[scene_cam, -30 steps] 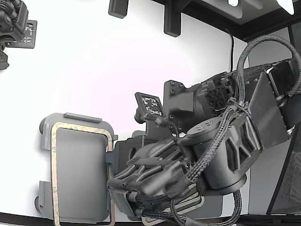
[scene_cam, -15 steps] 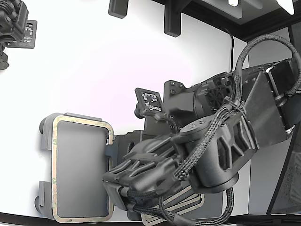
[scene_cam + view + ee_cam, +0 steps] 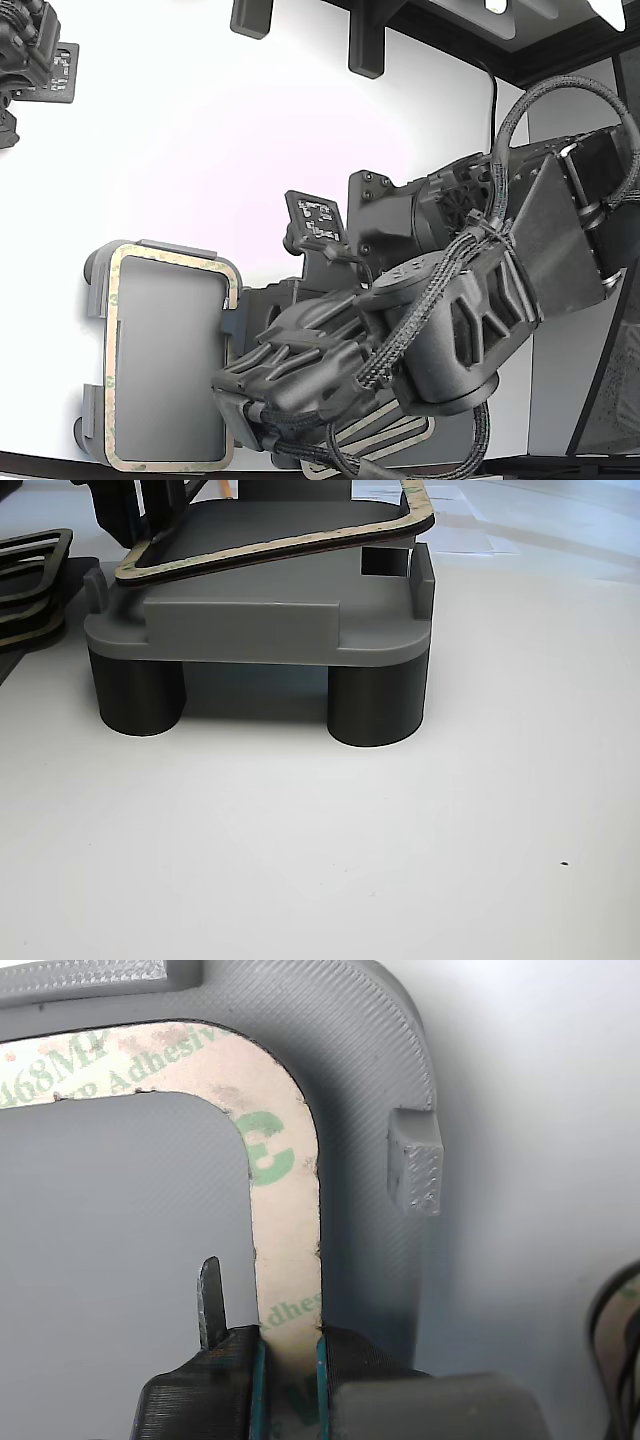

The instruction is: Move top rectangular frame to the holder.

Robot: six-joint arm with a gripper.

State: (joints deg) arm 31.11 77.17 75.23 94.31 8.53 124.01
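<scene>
The top rectangular frame (image 3: 111, 350), thin and tan with green print, lies over the light grey holder (image 3: 93, 272) at the exterior view's lower left. In the wrist view my gripper (image 3: 290, 1348) is shut on one long side of the frame (image 3: 285, 1210), with dark fingers (image 3: 355, 1358) on both edges of the strip, above the holder's rim (image 3: 360, 1070). In the other view the frame (image 3: 270, 548) is tilted over the holder (image 3: 250, 620), one end low near the rim and the other end raised. The gripper (image 3: 140, 510) is only partly visible there.
A stack of similar frames (image 3: 400, 435) lies under the arm on a dark mat, and also shows in the other view (image 3: 30, 580). The holder stands on dark round legs (image 3: 375, 705). A raised tab (image 3: 415, 1165) sits beside the frame. A second arm (image 3: 30, 50) is at the far left.
The arm has carried the frame a little toward the exterior view's left and farther over the holder. The grip on the frame has not changed.
</scene>
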